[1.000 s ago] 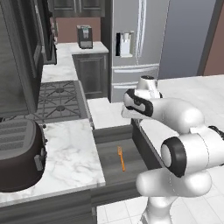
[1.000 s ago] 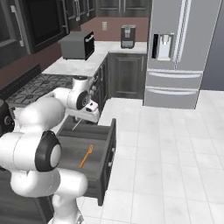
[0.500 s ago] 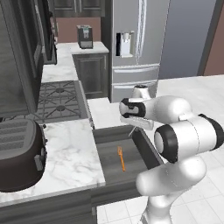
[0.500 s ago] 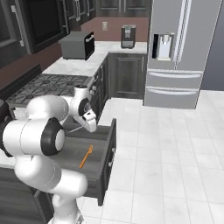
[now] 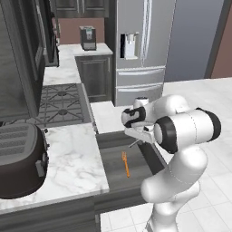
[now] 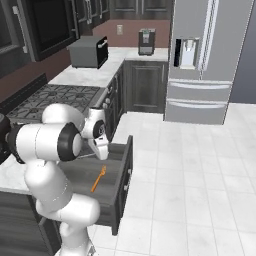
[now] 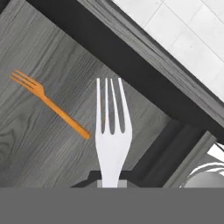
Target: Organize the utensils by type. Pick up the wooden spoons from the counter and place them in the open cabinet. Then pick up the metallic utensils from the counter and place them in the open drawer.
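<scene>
Over the open drawer (image 7: pixel 39 144), your tool (image 5: pixel 136 138) gripped a silver-white fork (image 7: pixel 111 131) beside the orange fork (image 7: pixel 48 103), the drawer's wall (image 7: pixel 144 78) nearby.

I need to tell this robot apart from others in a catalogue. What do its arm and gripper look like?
The arm is glossy white, built of thick rounded segments with dark charcoal rings at the joints. No cables or markings show. The gripper is a pale grey-white block beneath a dark wrist collar; its fingertips are too small to describe.
</scene>
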Robot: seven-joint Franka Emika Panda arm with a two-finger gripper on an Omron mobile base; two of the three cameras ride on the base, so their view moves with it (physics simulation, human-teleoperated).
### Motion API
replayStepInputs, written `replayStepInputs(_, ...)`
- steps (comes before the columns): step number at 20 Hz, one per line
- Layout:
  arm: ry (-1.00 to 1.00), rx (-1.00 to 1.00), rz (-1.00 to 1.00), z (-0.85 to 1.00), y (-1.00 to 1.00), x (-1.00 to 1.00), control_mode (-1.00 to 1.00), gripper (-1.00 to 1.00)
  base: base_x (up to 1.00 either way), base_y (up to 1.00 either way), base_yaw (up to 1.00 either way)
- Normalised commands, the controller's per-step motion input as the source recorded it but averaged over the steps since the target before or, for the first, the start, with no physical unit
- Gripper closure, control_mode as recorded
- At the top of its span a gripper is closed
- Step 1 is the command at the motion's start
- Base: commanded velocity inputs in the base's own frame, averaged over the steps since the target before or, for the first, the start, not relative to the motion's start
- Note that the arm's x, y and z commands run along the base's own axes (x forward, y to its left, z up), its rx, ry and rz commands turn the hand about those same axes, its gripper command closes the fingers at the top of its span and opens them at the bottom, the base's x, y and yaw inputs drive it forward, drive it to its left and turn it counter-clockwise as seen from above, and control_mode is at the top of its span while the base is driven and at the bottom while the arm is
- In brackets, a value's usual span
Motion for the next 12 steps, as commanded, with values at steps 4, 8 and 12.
replayStepInputs(4,0.09,-0.04,0.00,-0.45,0.00,0.00,-1.00,1.00,0.00,0.00,0.00)
replayStepInputs(8,0.09,-0.09,0.01,-0.42,0.00,0.00,-1.00,1.00,0.00,0.00,0.00)
replayStepInputs(12,0.09,-0.10,0.08,-0.38,0.00,0.01,-1.00,1.00,0.00,0.00,0.00)
